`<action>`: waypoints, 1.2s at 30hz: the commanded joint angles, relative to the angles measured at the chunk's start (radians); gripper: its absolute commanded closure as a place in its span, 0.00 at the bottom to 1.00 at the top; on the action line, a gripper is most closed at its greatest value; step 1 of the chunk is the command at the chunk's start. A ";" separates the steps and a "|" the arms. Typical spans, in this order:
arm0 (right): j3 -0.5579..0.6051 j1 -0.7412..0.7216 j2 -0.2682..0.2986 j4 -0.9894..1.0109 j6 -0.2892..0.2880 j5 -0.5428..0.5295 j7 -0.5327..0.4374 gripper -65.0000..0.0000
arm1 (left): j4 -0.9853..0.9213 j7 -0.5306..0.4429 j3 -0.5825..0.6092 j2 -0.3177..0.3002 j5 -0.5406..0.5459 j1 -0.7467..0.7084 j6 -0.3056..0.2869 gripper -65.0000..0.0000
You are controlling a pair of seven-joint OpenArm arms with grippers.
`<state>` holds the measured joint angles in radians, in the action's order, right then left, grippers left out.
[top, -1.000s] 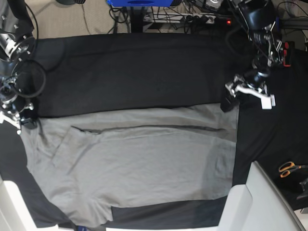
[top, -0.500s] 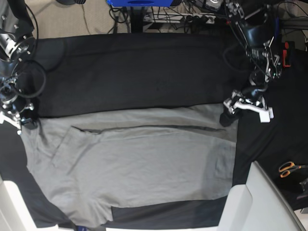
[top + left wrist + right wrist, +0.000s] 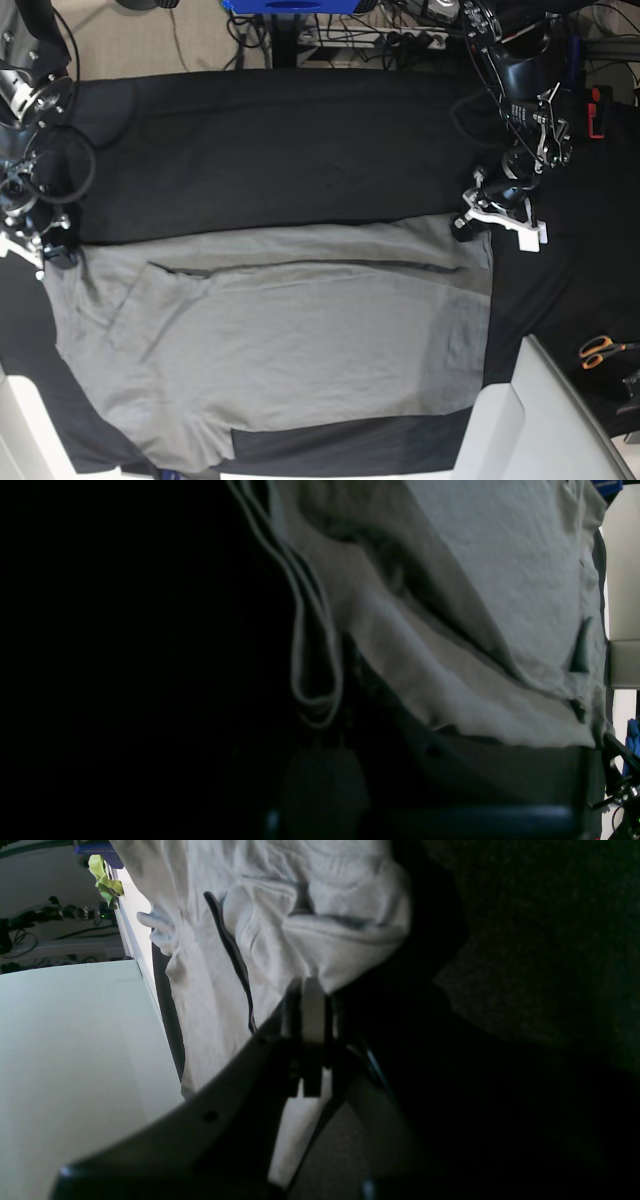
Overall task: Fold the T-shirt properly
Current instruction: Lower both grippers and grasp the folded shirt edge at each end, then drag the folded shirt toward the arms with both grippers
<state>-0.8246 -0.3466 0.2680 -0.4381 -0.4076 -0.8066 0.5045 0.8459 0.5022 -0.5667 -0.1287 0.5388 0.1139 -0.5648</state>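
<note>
Shirt spread flat on table, both grippers at its far corners.
T-shirt [image 3: 290, 340] lies across the near half of the black table cloth [image 3: 280, 150]. Left gripper [image 3: 468, 226] has its fingers closed at one far corner; right gripper [image 3: 305, 990] pinches the other corner. Scissors [image 3: 603, 350] lie near the edge.

A black-clothed table [image 3: 300, 150] carries the spread grey T-shirt [image 3: 290, 340] and orange-handled scissors [image 3: 600, 350].

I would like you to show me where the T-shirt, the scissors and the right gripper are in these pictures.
T-shirt [image 3: 300, 340], base view, middle of the flat grey body.
Scissors [image 3: 600, 351], base view, orange handles.
Right gripper [image 3: 306, 990], right wrist view, closed fingertips at the shirt's edge.
</note>
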 commanded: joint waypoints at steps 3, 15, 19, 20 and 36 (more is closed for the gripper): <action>0.000 -0.024 0.018 -0.014 -0.017 -0.013 -0.008 1.00 | 0.009 0.048 0.000 -0.015 0.010 0.025 -0.005 1.00; 0.000 -0.024 0.020 -0.014 -0.017 -0.015 -0.008 1.00 | 0.019 0.066 0.000 -0.033 0.010 0.025 -0.004 1.00; -0.009 -0.019 0.020 -0.014 -0.014 -0.015 -0.010 1.00 | 0.020 0.088 0.001 -0.042 0.010 0.020 0.085 1.00; -0.009 -0.019 0.020 -0.014 -0.014 -0.015 -0.010 1.00 | 0.020 0.102 0.001 -0.044 0.010 0.020 0.099 1.00; -0.012 0.134 -0.013 -0.307 0.091 -0.023 0.069 1.00 | 0.281 0.266 0.001 -0.058 0.010 -0.064 0.108 1.00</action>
<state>-0.8326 -0.1944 0.2310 -0.7254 -0.3038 -0.8074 0.5941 1.1080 0.7795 -0.5610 -0.1673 0.5457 0.0391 -0.4553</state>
